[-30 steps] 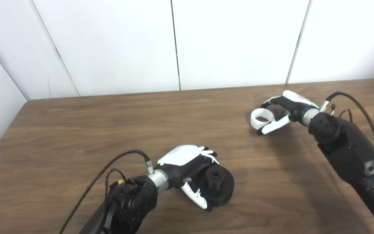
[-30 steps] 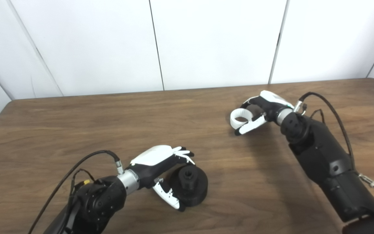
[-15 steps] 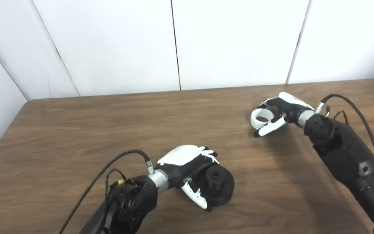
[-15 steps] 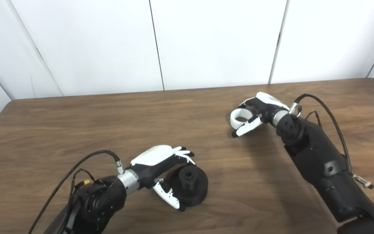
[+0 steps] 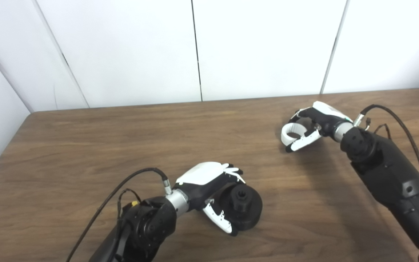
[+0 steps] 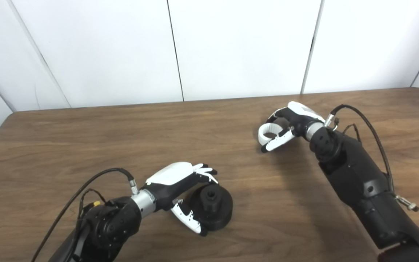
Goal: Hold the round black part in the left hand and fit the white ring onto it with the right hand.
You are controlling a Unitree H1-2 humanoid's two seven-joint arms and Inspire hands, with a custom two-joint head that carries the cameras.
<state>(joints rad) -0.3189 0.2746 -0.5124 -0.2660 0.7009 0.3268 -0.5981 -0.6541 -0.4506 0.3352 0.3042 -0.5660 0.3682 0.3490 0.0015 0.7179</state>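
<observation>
**Black part gripped near the front, white ring held toward the far right**

Left eye view: The left hand point(image 5: 209, 182) lies low on the brown wooden table point(image 5: 86, 145), near the front edge and a little left of centre. Its fingers point(image 5: 233, 171) curl over the top of the round black part point(image 5: 244, 207) and its thumb point(image 5: 218, 220) presses the near side, so the hand is closed around that part. The part sits on the table, with a raised hub standing up from its middle. A black cable point(image 5: 122, 185) loops from the wrist toward the bottom edge. Toward the far right of the table, the right hand point(image 5: 313, 120) pinches the white ring point(image 5: 292, 131) between thumb and fingers; whether the ring rests on the wood or hangs just above it cannot be told. The ring and the black part are well apart. No brand, label or writing can be read.

Right eye view: The same layout from slightly to the side. The left hand point(image 6: 178, 182) wraps the round black part point(image 6: 213, 205), and the right hand point(image 6: 295, 118) holds the white ring point(image 6: 269, 131), its opening facing up. White wall panels point(image 6: 246, 47) with dark seams stand behind the table point(image 6: 67, 145). No lettering is legible here either.
</observation>
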